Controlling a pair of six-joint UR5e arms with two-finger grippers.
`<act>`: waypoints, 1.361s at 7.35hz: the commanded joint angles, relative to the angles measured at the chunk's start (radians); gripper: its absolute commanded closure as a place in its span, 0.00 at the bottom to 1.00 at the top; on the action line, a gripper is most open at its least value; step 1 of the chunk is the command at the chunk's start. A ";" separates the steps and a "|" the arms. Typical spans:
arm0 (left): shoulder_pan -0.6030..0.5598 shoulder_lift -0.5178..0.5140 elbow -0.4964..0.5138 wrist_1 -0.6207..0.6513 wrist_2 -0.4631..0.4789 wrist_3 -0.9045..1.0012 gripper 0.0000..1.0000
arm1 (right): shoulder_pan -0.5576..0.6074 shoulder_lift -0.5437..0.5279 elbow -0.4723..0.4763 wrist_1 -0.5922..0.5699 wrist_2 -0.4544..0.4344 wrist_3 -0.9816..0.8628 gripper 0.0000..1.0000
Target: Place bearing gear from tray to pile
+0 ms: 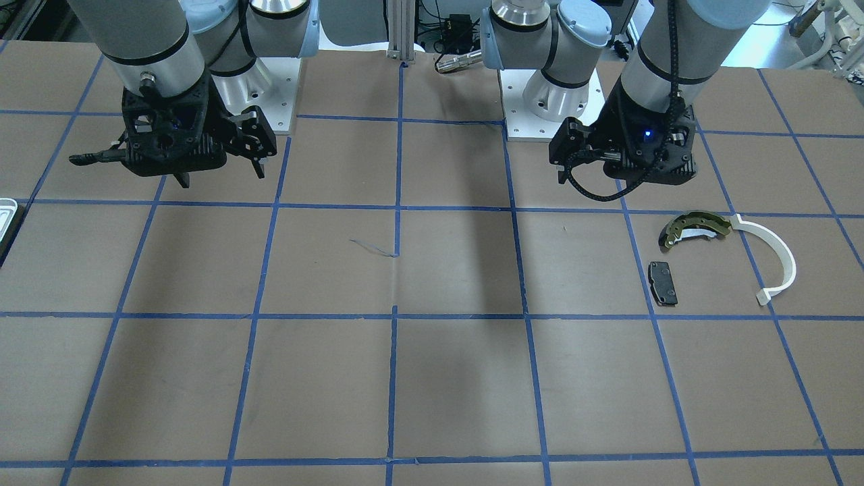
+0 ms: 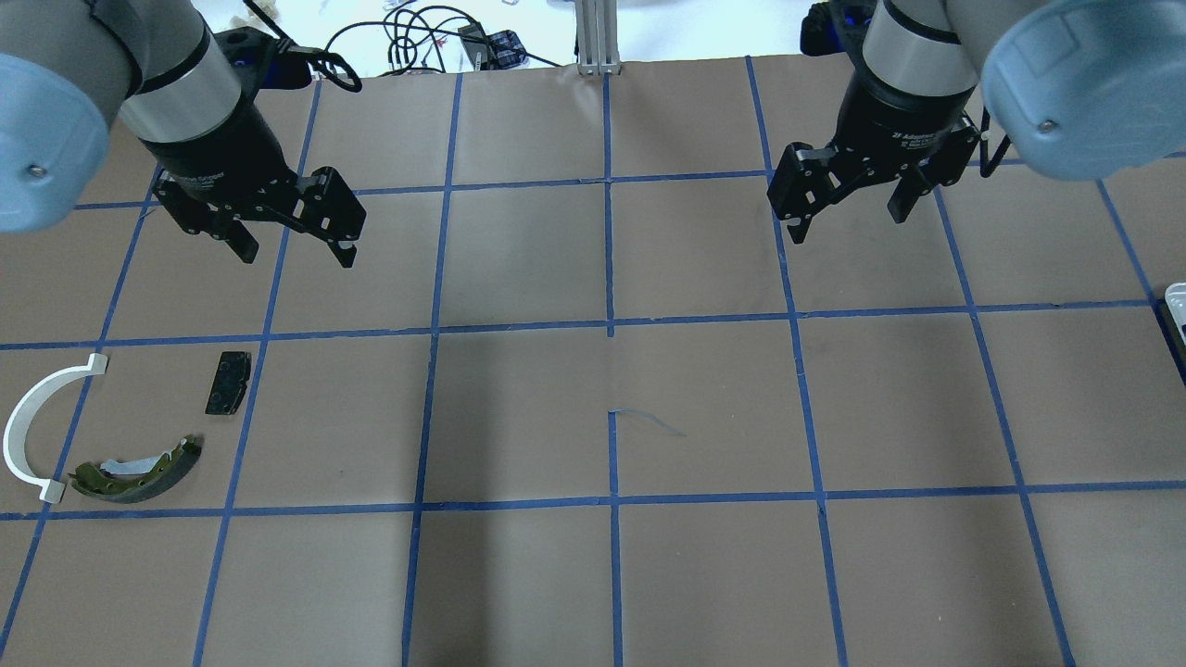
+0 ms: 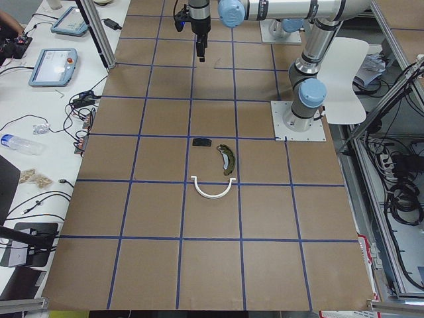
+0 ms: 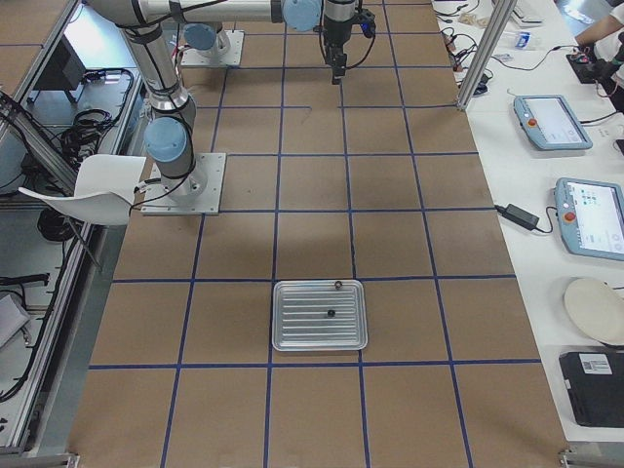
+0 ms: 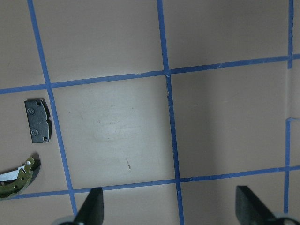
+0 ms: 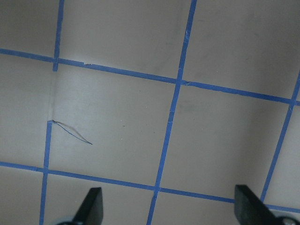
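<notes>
The tray [image 4: 292, 336] lies on the table at my right end and holds two small dark round parts, one near its rim [image 4: 338, 285] and one in its middle [image 4: 331, 313]; they are too small to identify. Only a sliver of the tray shows in the front view [image 1: 7, 210] and overhead [image 2: 1177, 301]. The pile lies at my left: olive-gold brake shoe [image 2: 139, 468], white half-ring arc [image 2: 26, 435], black pad [image 2: 228, 382]. My left gripper [image 2: 296, 252] hangs open and empty above the table, beyond the pad. My right gripper [image 2: 848, 220] hangs open and empty, far from the tray.
The table is brown paper with a blue tape grid [image 2: 610, 324]. A loose thread from the tape lies on the paper near the middle [image 2: 649, 421]. Cables and an aluminium post [image 2: 598, 37] stand past the far edge. Both arm bases [image 1: 550, 101] sit at the robot side.
</notes>
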 commanded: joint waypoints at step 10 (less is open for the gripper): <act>0.000 0.003 -0.029 0.014 0.001 0.000 0.00 | -0.587 0.050 0.193 -0.350 0.003 -0.762 0.00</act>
